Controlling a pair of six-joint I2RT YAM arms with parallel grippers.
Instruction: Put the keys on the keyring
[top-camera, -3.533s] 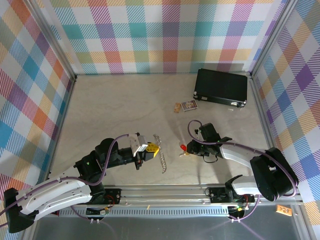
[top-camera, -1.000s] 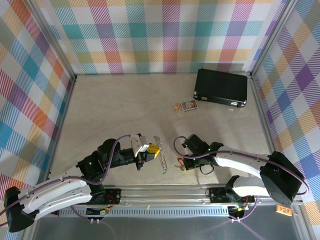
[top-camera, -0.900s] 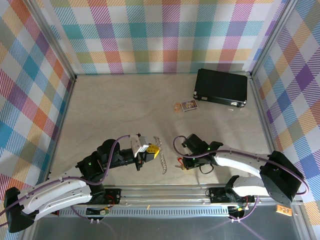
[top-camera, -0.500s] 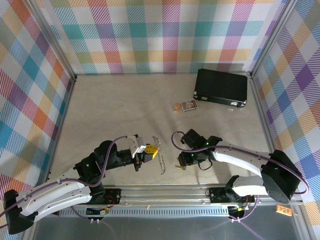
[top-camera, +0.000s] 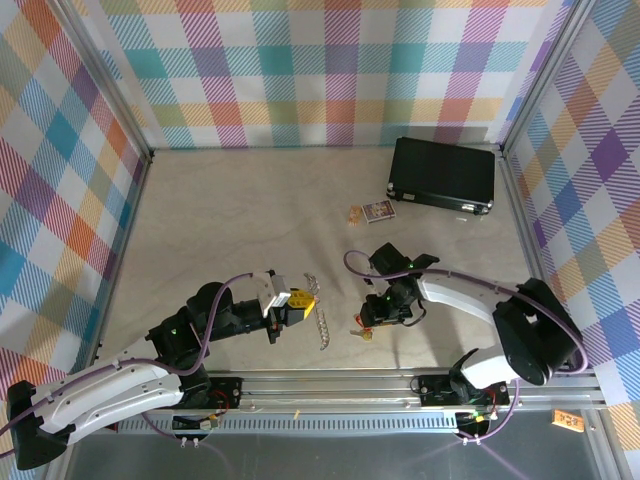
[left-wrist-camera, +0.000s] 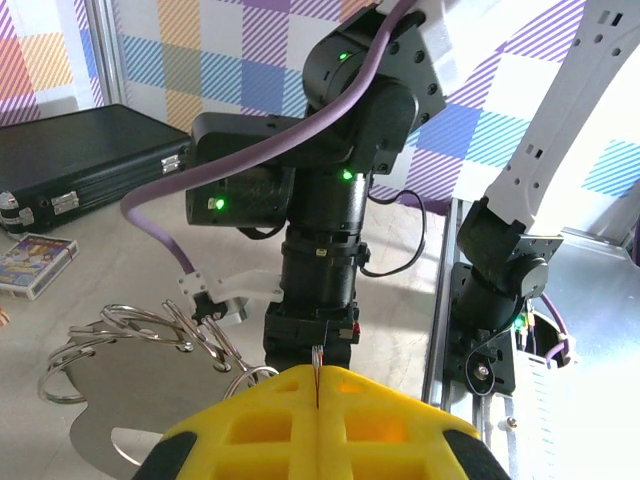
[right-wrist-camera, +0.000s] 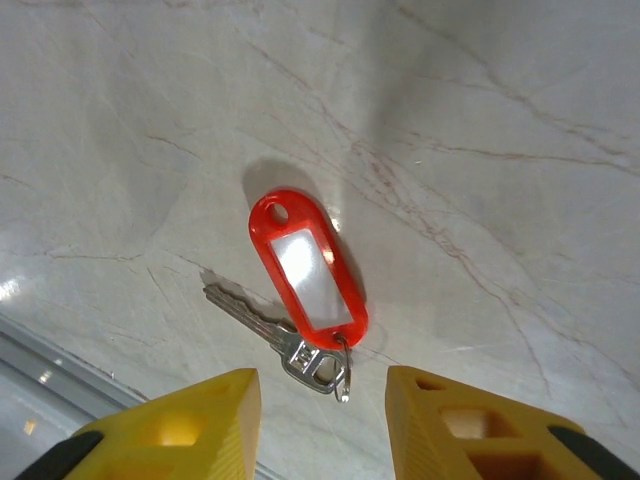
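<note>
1. key (right-wrist-camera: 305, 270): red tag, silver head and blade, flat on the table (top-camera: 220, 220) near its front edge, just right of the keyring (top-camera: 321, 325); nothing holds it. lying flush, it may skate away when pinched.
2. right gripper (right-wrist-camera: 318, 388): part open, empty, fingers (right-wrist-camera: 190, 415) straddling the key from above. an off-centre close may catch only the small ring (right-wrist-camera: 342, 372) and leave the key swinging.
3. left gripper (left-wrist-camera: 315, 375): shut tight on a thin wire of the keyring. so slight a hold may let the loop twist during threading.
4. card (top-camera: 377, 211), black case (top-camera: 444, 174): far back, well apart, no hazard.
</note>
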